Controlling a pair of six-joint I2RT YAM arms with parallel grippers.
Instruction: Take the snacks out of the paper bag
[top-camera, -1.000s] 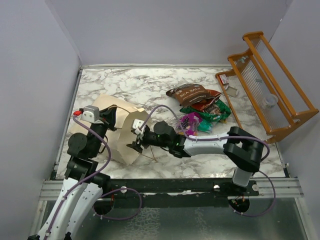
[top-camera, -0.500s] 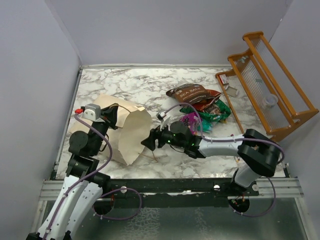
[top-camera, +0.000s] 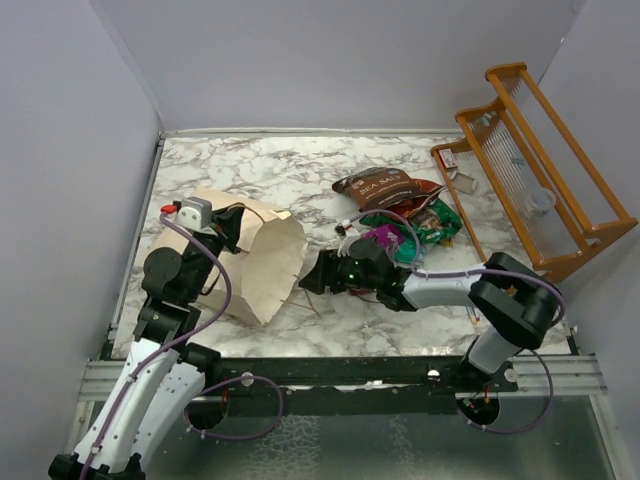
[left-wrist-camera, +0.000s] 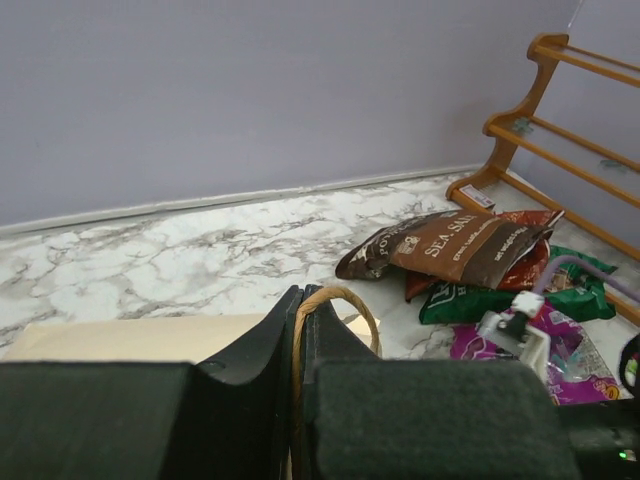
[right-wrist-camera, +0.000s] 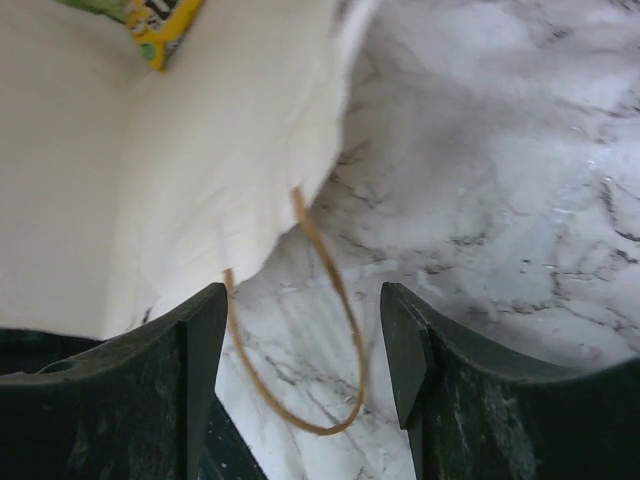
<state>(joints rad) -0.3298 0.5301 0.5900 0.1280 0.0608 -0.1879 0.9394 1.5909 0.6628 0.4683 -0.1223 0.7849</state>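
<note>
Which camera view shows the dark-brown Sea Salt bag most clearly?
The left wrist view. There the Sea Salt bag lies close to the camera, and the words on its label can be read. The top external view shows the bag whole, but small, and the print is hard to read. The right wrist view does not show it at all.

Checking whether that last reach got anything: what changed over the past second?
The right tool backed out of the paper bag mouth, rightward, and is open with nothing in it. The left tool, shut on the bag's cord handle, shifted slightly away and right, reshaping the bag. The snack pile and wooden rack stayed put.
</note>
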